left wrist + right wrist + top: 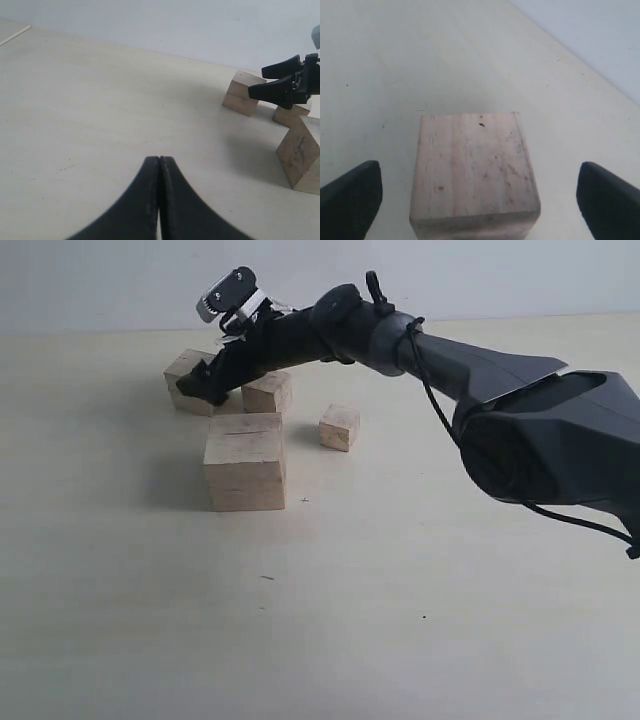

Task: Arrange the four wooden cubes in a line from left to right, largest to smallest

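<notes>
Pale desk [400, 640] fills the exterior view, with a plain light wall [100, 280] behind it. The four wooden cubes sit in a loose cluster left of centre. The largest cube [245, 462] is nearest, with a thin dark slit across its top face. Behind it and to the left is the second-largest cube [183, 372], partly hidden. The third cube [268, 392] stands just behind the largest one, and the smallest cube [339, 427] lies to the right, apart from the rest. The black right arm [470, 365] stretches in from the right across the middle. Its right hand [200, 388] is low at the second-largest cube.

Seen from the left wrist, the left hand [159, 161] is closed, its two dark fingers pressed together with nothing between them, over bare desk well apart from the cubes. Farther off, the right hand [272, 80] shows its two fingers spread apart, close by the second-largest cube [242, 92]. The largest cube [302, 152] and a bit of the third cube [290, 114] are also in view.

Seen from the right wrist, the second-largest cube [475, 170] sits squarely between the spread fingers [350, 197], with clear desk showing on both sides of it. The hand is open and neither finger touches the wood.
</notes>
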